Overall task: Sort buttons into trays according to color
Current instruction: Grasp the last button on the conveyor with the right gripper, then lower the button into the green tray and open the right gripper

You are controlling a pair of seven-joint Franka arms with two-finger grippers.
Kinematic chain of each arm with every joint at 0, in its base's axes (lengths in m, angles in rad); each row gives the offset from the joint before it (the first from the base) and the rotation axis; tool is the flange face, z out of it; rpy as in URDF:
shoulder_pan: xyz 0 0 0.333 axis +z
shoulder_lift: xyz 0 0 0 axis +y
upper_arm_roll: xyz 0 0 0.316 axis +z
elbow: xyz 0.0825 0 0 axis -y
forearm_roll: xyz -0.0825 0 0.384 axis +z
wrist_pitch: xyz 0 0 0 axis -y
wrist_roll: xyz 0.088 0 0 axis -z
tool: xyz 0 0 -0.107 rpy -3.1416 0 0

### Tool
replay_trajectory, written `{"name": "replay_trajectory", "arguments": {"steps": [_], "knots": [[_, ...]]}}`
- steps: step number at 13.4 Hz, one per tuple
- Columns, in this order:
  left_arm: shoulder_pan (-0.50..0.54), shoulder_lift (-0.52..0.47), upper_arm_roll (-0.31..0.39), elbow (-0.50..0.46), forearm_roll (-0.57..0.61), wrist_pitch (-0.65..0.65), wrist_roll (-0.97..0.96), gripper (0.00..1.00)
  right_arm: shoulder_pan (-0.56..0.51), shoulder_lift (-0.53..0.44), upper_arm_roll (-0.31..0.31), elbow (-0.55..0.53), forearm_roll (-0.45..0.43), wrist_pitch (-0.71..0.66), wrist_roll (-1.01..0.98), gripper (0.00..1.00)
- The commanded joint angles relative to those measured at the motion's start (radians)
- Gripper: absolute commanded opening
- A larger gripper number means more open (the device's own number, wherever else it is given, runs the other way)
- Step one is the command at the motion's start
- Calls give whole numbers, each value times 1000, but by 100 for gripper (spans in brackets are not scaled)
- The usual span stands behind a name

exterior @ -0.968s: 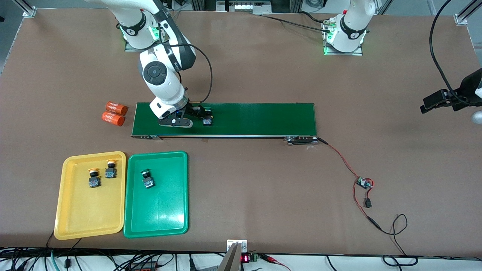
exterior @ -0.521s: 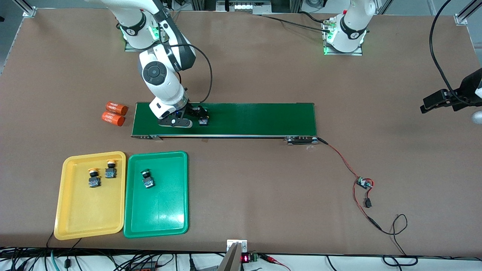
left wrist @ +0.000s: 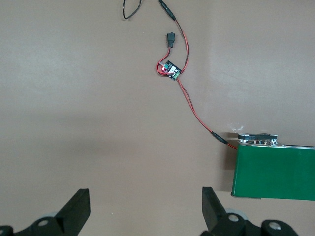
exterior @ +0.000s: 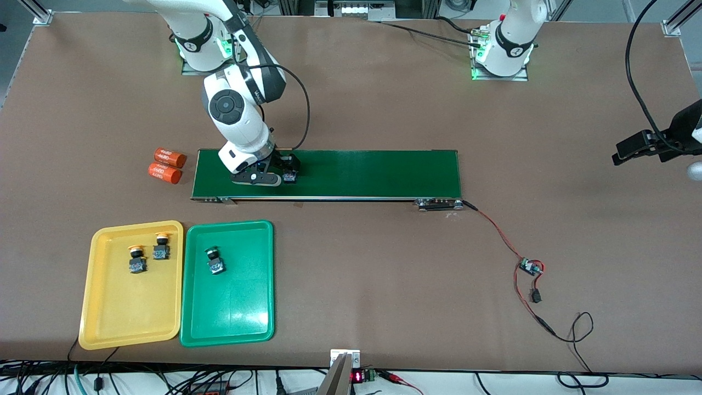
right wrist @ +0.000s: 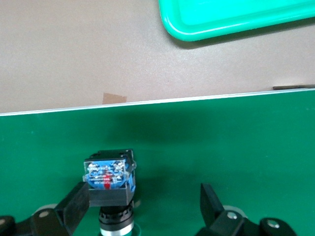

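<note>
button [right wrist: 109, 178] on conveyor belt [exterior: 356, 173], near right arm's end | right gripper [right wrist: 142, 204] wide around it, one finger touching | likely light, rigid, tippy: grip block body | left gripper [left wrist: 145, 209] wide, waits

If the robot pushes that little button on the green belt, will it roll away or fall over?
Its button has a blocky, flat-sided body, so it would probably slide rather than roll. It lies beside one finger of the open right gripper, so a squeeze could nudge it sideways first.
</note>
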Motion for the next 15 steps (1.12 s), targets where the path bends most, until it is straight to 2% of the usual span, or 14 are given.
{"name": "replay_trajectory", "arguments": {"steps": [1, 4, 9, 10, 12, 13, 14, 15], "knots": [[5, 1, -1, 5, -8, 6, 19, 100, 8, 16, -1, -1, -11, 15, 20, 100], [5, 1, -1, 5, -8, 6, 21, 100, 17, 55, -1, -1, -11, 67, 20, 100], [5, 1, -1, 5, -8, 12, 21, 100, 10, 55, -1, -1, -11, 67, 18, 100], [5, 1, -1, 5, -8, 12, 21, 100, 8, 53, -1, -1, -11, 67, 17, 92], [5, 1, -1, 5, -8, 12, 22, 100, 10, 47, -2, 2, -12, 67, 11, 54], [5, 1, -1, 5, -8, 12, 21, 100, 7, 44, -2, 8, -11, 63, 8, 31], [5, 1, -1, 5, -8, 12, 22, 100, 5, 41, -4, 13, -11, 61, 8, 17], [5, 1, -1, 5, -8, 12, 21, 100, 5, 38, -5, 15, -11, 60, 8, 13]]}}
